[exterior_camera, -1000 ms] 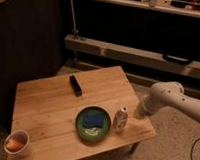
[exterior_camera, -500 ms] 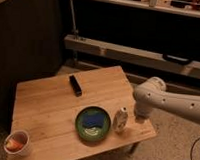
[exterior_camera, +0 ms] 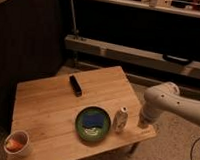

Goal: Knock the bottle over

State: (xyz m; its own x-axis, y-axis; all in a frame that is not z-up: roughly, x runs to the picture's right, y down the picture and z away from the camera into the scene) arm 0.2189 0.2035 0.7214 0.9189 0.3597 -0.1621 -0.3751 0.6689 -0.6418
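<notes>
The small pale whitish-grey bottle (exterior_camera: 121, 119) stands on the wooden table (exterior_camera: 52, 107) near its front right corner, just right of the green plate (exterior_camera: 93, 124). It looks upright or nearly so. My white arm (exterior_camera: 167, 100) reaches in from the right. My gripper (exterior_camera: 141, 121) points down at the table's right edge, close to the right of the bottle. It does not touch the bottle.
A black rectangular bar (exterior_camera: 75, 85) lies at the back middle of the table. A white cup with orange contents (exterior_camera: 16, 143) stands at the front left corner. The green plate holds something blue. A dark shelf unit with a metal rail (exterior_camera: 134, 53) stands behind.
The arm swung left toward the bottle, then drew back a little to the right. The bottle stays in about the same place, still standing.
</notes>
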